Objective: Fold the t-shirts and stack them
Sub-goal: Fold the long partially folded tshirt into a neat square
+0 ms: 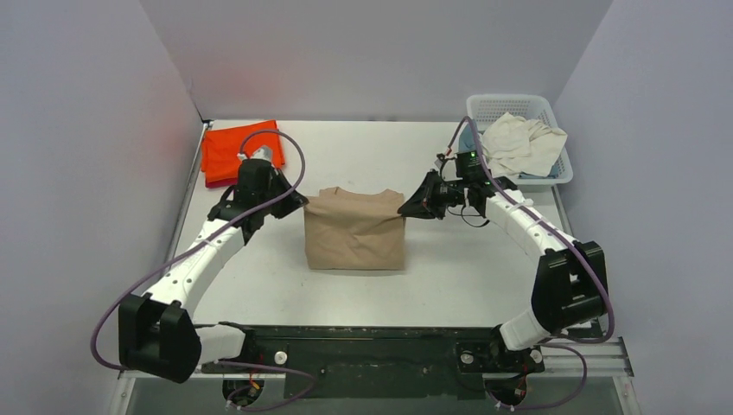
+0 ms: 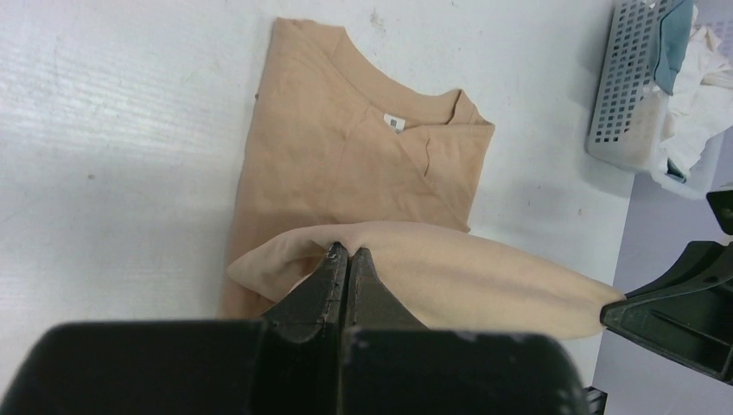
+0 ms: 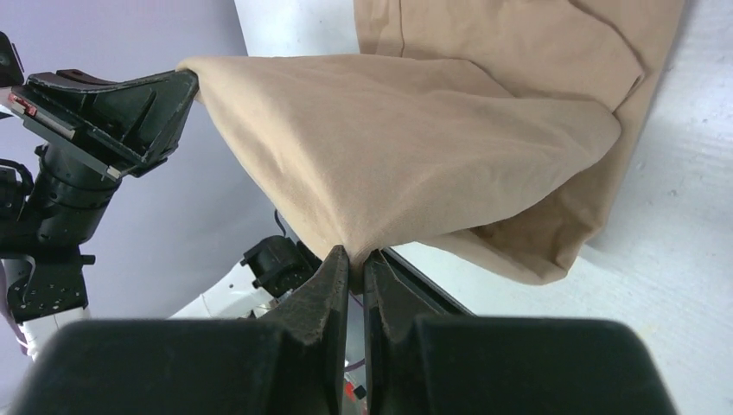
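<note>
Top external view gives us the tan tee (image 1: 355,229) in the middle of the counter (image 1: 467,268), narrowed to a rectangle, with one edge raised off the surface and stretched between the two arms. Our left end effector (image 1: 298,203) is pressed together on the left corner of that raised edge, and our right end effector (image 1: 404,209) is pinching the right corner. Both wrist views show tan cloth caught between closed tips. From the left wrist we see the collar and its tag lying flat on the counter beyond the lifted fold. An orange tee (image 1: 235,151) lies folded at the far left corner, and a basket (image 1: 514,105) at the far right corner holds a cream tee (image 1: 519,143).

We judge this to be mid-fold: the lifted half is over the flat half and not yet laid down.

Several things could spoil it. Each grip seems to take only a small bite of cloth, so a tug apart could pull a corner free and the fold would collapse crooked. If our arms travel unevenly, the edge will land skewed against the collar. Lowering the span slack could trap a crease underneath. Pulling too far could drag the whole tee along the counter. Our right arm also works near the basket and might nudge it
</note>
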Tool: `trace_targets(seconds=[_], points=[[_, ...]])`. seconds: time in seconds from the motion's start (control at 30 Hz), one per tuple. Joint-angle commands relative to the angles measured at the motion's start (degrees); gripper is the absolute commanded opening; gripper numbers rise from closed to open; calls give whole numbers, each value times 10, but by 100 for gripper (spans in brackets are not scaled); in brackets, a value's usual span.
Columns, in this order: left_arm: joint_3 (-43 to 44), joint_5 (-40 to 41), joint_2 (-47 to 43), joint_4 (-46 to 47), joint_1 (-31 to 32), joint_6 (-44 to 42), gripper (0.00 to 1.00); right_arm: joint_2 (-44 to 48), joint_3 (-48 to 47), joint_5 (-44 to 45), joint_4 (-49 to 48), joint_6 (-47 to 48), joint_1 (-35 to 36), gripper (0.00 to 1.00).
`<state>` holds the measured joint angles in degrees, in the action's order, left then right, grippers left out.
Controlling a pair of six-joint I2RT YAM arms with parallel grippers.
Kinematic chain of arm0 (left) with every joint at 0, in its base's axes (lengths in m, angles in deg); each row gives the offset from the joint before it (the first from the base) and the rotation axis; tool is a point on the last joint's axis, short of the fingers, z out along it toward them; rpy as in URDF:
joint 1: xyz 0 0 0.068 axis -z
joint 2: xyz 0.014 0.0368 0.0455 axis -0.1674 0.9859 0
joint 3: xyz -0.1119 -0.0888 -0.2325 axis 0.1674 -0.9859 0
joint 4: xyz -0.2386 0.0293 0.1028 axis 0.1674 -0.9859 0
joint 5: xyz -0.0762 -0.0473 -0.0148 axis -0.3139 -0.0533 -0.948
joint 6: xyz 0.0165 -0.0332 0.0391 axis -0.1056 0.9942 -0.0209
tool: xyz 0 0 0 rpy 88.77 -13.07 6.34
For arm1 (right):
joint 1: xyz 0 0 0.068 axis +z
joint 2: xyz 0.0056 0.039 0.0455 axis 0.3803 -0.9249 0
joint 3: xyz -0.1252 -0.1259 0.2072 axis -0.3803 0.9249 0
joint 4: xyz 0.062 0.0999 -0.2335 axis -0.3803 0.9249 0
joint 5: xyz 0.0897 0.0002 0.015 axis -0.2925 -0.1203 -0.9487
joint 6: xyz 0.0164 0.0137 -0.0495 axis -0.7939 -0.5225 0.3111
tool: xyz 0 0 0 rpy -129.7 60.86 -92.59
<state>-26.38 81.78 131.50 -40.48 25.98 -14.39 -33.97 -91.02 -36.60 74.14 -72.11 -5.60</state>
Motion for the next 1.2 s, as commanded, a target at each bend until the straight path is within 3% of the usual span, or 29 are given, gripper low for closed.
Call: trace_targets(seconds=[0.0, 0.47, 0.63, 0.93, 0.97, 1.0, 1.03, 1.07, 1.1, 1.13, 1.17], points=[[49, -6, 47, 75, -19, -22, 0, -35, -32, -34, -55, -20, -16, 0], [169, -24, 282, 130, -36, -59, 0, -197, -111, -6, -148, -67, -59, 0], [212, -39, 343, 129, -36, -63, 0, -241, -137, 9, -151, -60, -72, 0], [283, 3, 428, 84, -37, -59, 1, -354, -230, 9, -146, -45, -77, 0], [300, 6, 434, 68, -37, -57, 6, -359, -240, 24, -141, -45, -77, 8], [308, 9, 441, 62, -38, -59, 20, -361, -245, 32, -136, -44, -79, 16], [324, 10, 443, 53, -38, -59, 29, -360, -256, 50, -120, -42, -79, 32], [340, 12, 444, 47, -37, -61, 50, -357, -262, 59, -107, -33, -80, 39], [347, 13, 442, 33, -37, -63, 59, -347, -275, 80, -76, -23, -80, 51], [358, 17, 432, 27, -35, -71, 73, -341, -282, 92, -57, -2, -80, 54], [361, 23, 418, 13, -32, -75, 78, -325, -289, 121, -20, 10, -78, 58]])
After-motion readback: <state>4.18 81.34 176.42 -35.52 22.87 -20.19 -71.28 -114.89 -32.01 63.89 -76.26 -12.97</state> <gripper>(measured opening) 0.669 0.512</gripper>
